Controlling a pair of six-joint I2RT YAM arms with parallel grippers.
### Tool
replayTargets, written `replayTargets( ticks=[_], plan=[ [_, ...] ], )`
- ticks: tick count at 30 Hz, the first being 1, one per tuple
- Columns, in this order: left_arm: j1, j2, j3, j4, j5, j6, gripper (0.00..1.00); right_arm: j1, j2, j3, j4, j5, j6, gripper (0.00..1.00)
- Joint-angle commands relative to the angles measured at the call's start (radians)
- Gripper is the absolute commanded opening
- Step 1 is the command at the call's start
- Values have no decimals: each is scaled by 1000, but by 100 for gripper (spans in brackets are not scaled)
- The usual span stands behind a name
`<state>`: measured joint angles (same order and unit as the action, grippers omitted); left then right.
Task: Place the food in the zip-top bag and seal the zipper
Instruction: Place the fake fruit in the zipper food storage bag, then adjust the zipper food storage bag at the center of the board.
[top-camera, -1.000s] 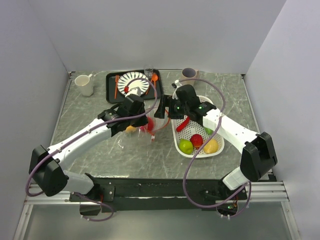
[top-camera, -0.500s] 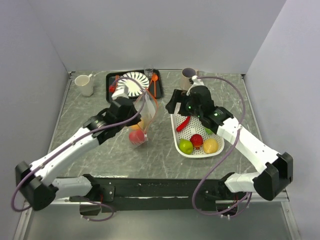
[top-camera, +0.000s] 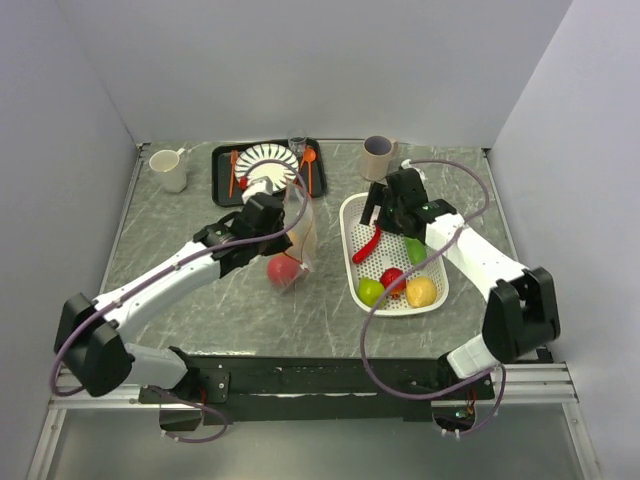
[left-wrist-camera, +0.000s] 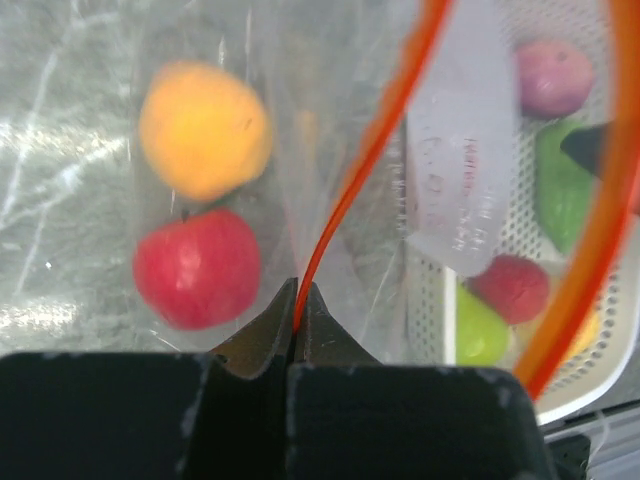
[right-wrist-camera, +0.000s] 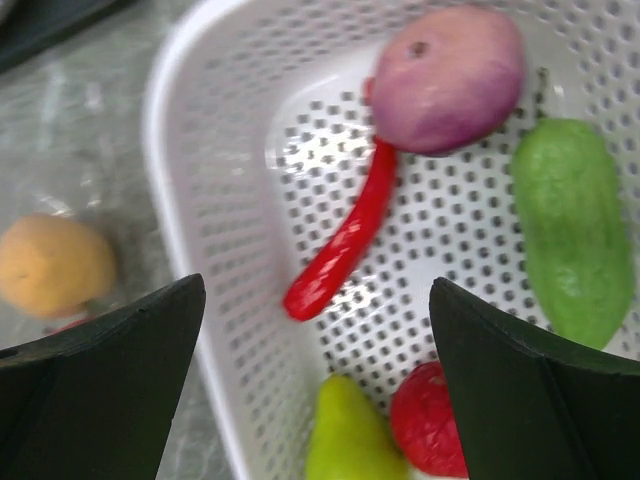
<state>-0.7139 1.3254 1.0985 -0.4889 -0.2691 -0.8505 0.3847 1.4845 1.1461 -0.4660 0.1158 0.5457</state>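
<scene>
Clearly, left claw (left-wrist-camera: 297, 297) pinches orange-red zipper (left-wrist-camera: 368, 150) of crinkly clear bag (left-wrist-camera: 290, 120); right claw (right-wrist-camera: 315, 290) gapes wide.

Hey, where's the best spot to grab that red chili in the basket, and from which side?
Probably the middle of the chili, jaws across its thin width, coming straight down. It lies flat and diagonal on the basket floor; its top end sits against the purple fruit, but the middle has bare floor on both sides.
</scene>
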Motion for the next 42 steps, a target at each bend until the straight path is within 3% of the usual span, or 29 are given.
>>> replayTargets(
  ticks=[1, 7, 11, 15, 23, 27, 32, 42],
  plan=[
    [2, 34, 57, 12, 82, 10, 1, -59, 57, 56, -14, 44, 14, 100],
    [2, 46, 93, 20, 90, 33, 1, -102, 140, 95, 15, 27, 22, 100],
    [5, 49, 211, -132, -48, 54, 1, -116, 186, 133, 16, -25, 16, 100],
    [62, 8, 267, -258, -171, 86, 1, -116, 177, 129, 32, -73, 14, 100],
    [194, -75, 290, -372, -260, 142, 1, -116, 116, 90, 38, -114, -3, 100],
    [231, -104, 314, -412, -257, 209, 1, -116, 100, 86, 32, -135, -4, 100],
    [235, -78, 316, -395, -158, 261, 1, -116, 86, 78, 36, -136, 0, 100],
    [222, 43, 170, -212, 41, 180, 1, -132, 151, 79, 44, -48, 25, 100]
  ],
)
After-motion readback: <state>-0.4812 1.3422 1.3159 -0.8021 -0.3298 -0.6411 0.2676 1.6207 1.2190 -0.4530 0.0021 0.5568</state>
